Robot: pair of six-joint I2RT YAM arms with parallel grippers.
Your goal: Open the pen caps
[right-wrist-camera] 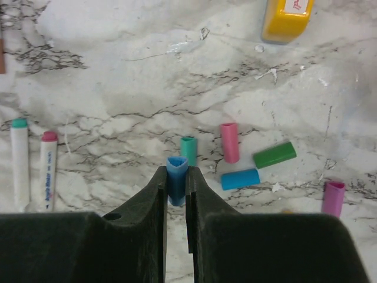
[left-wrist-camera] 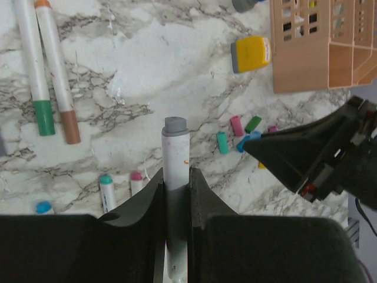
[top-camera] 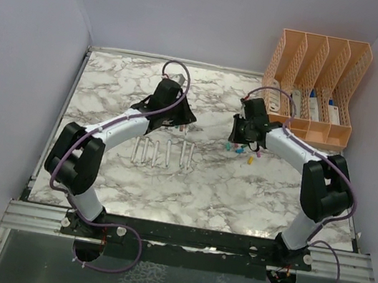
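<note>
My two arms look alike: the left arm (top-camera: 115, 129) and the right arm (top-camera: 290, 145) each have smooth white link shells between chunky black joint housings. A thin purple cable (top-camera: 176, 63) loops along each one and curls out under its base. Both bases sit on a black crossbar (top-camera: 187, 236) dotted with silver bolt heads. Up close, the left gripper (left-wrist-camera: 176, 174) and the right gripper (right-wrist-camera: 175, 172) have matte black fingers tapering to narrow tips, with a small round hole (left-wrist-camera: 108, 217) beside them.
</note>
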